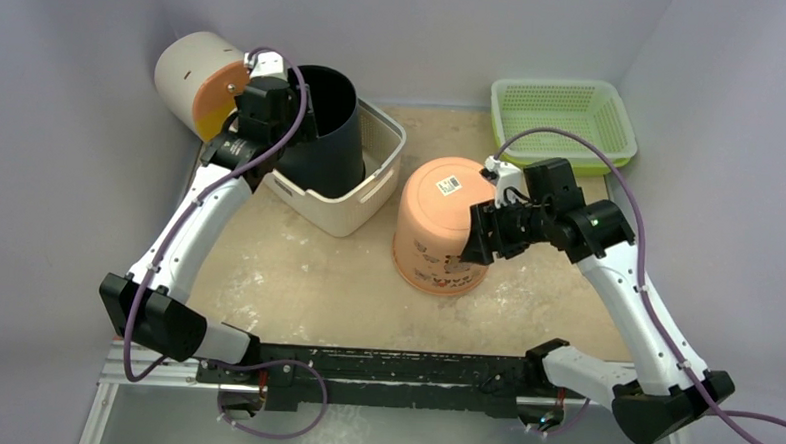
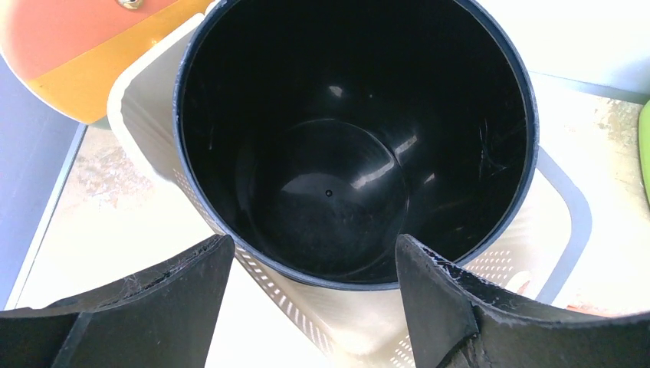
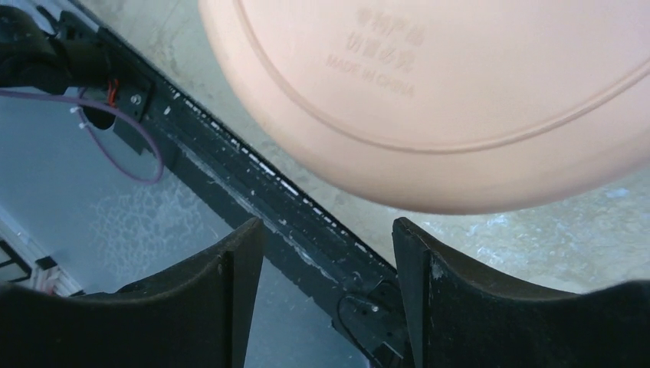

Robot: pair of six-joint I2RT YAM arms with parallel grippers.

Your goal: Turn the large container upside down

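The large container, a peach-pink bucket [image 1: 444,224], stands upside down on the table's middle, its flat base with a barcode label facing up. In the right wrist view its base [image 3: 460,92] fills the top of the picture. My right gripper [image 1: 476,236] is at the bucket's right side, open, and in the right wrist view [image 3: 328,230] nothing lies between its fingers. My left gripper [image 1: 264,111] hangs open [image 2: 314,245] over the near rim of a black bucket [image 2: 345,153], gripping nothing.
The black bucket [image 1: 323,129] stands upright inside a white perforated basket [image 1: 370,191] at the back left. A white cylinder with an orange and yellow end [image 1: 190,73] lies tilted behind it. A green basket [image 1: 564,119] sits at the back right.
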